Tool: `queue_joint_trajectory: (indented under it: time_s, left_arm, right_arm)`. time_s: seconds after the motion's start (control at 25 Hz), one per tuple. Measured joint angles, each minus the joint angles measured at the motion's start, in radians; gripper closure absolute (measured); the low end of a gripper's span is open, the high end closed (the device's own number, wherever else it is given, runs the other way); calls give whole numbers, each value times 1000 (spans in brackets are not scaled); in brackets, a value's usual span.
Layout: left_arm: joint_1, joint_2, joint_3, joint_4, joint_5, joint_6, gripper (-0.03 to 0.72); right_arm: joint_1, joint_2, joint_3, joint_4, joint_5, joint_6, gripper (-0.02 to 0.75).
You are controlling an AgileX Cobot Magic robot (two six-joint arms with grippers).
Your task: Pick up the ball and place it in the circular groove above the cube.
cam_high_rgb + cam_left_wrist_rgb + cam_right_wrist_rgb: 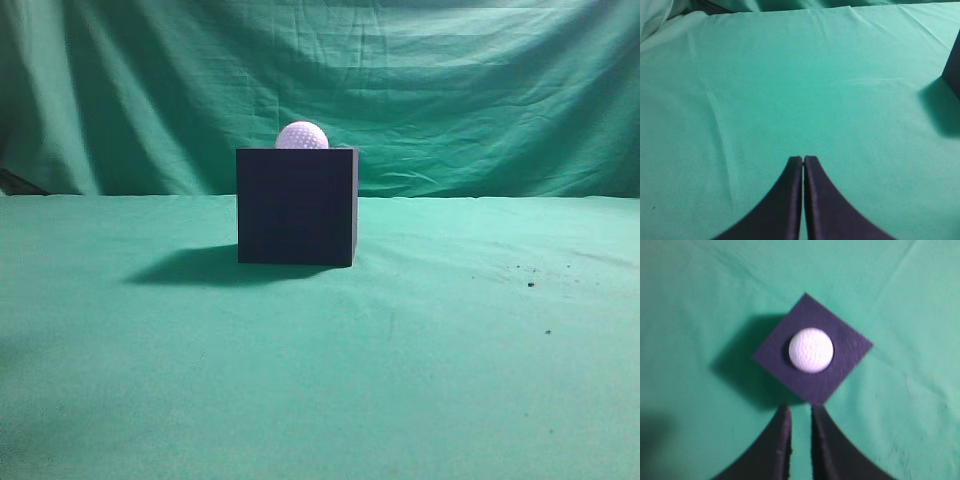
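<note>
The dark navy cube [296,205] stands on the green cloth in the middle of the exterior view. The white dimpled ball [302,136] sits on top of it, partly sunk below the top edge. In the right wrist view the ball [811,350] rests at the centre of the cube's top face [850,347]. My right gripper [800,410] hovers high above, near one corner of the cube, its jaws slightly apart and empty. My left gripper [803,159] is shut and empty over bare cloth; a corner of the cube [954,67] shows at the right edge of its view.
The green cloth [450,340] covers the table and hangs as a backdrop. A few dark specks [530,283] lie on the cloth at the right. Neither arm shows in the exterior view.
</note>
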Motion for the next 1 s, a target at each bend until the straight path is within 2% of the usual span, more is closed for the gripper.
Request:
queue_joint_trajectory:
  time_s: [0.08,0.28,0.44,0.6,0.84,1.0]
  left_arm:
    - [0,0,0,0,0,0,688]
    - [0,0,0,0,0,0,688]
    - [0,0,0,0,0,0,688]
    - [0,0,0,0,0,0,688]
    - [0,0,0,0,0,0,688]
    - [0,0,0,0,0,0,688]
  right_arm:
    - [0,-46,0,-6,48,17,738]
    - [0,-177,8,-59,128,50,738]
    - [0,-312,122,-130,128,71,738]
    - [0,-469,313,-138,54,79,738]
    - [0,-728,609,-48,-135,84,738]
    - [0,-887,739,-2,-184,85,738]
